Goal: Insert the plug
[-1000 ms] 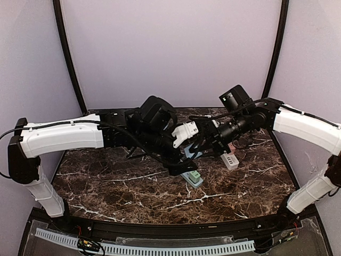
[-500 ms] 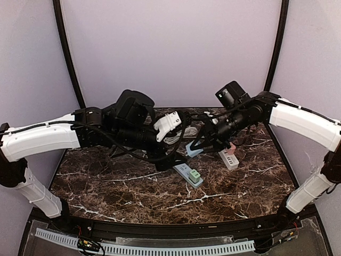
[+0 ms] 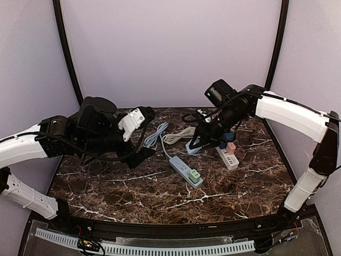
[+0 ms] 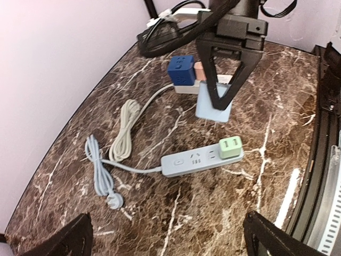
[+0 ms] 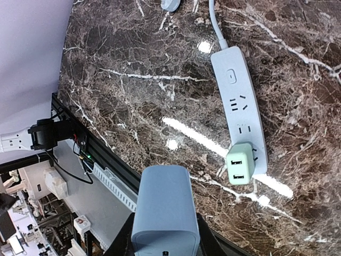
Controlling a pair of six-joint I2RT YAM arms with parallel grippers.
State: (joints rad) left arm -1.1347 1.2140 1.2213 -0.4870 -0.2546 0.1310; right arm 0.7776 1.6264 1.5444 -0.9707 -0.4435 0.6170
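Observation:
My right gripper (image 3: 195,144) is shut on a light blue plug (image 3: 192,149), which hangs above the table just behind a grey-blue power strip (image 3: 182,168). A green adapter (image 3: 195,174) is seated at the strip's near end. In the right wrist view the plug (image 5: 165,205) fills the space between the fingers of the right gripper (image 5: 165,237), with the strip (image 5: 238,104) and green adapter (image 5: 240,162) above and to the right. My left gripper (image 4: 170,242) stands wide open and holds nothing, well left of the strip (image 4: 198,160).
A white strip (image 3: 229,159) carrying a blue cube (image 3: 222,143) and a pink adapter (image 3: 230,148) lies at the right. A light blue coiled cord (image 3: 154,136) and a beige coiled cord (image 3: 178,136) lie behind the grey-blue strip.
My left arm has pulled back to the left, away from the strip, its gripper staying open. My right gripper has shifted slightly left and back with the plug.

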